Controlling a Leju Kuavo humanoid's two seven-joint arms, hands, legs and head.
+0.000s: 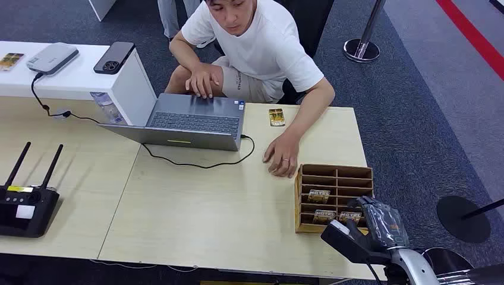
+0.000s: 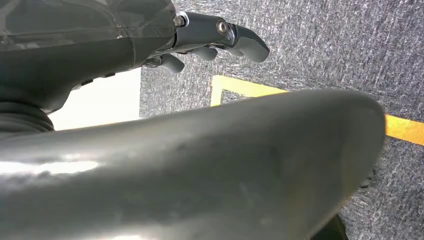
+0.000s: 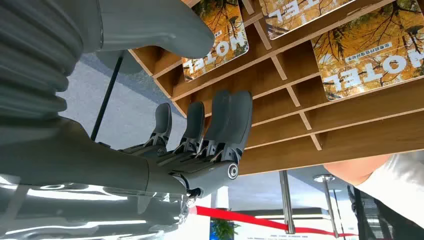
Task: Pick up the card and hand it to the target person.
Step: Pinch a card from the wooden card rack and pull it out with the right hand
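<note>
Wooden compartments of the card rack, at the lower right of the head view, hold the hotel cards in the lower rows, and the right hand is positioned just beside the rack's near edge with fingers spread and nothing held. One card should be selected, pinched by its exposed edge and drawn straight out along its slot, so that neighbouring cards are not disturbed. The left hand is seen above carpet with fingers open and extended and nothing in them.
</note>
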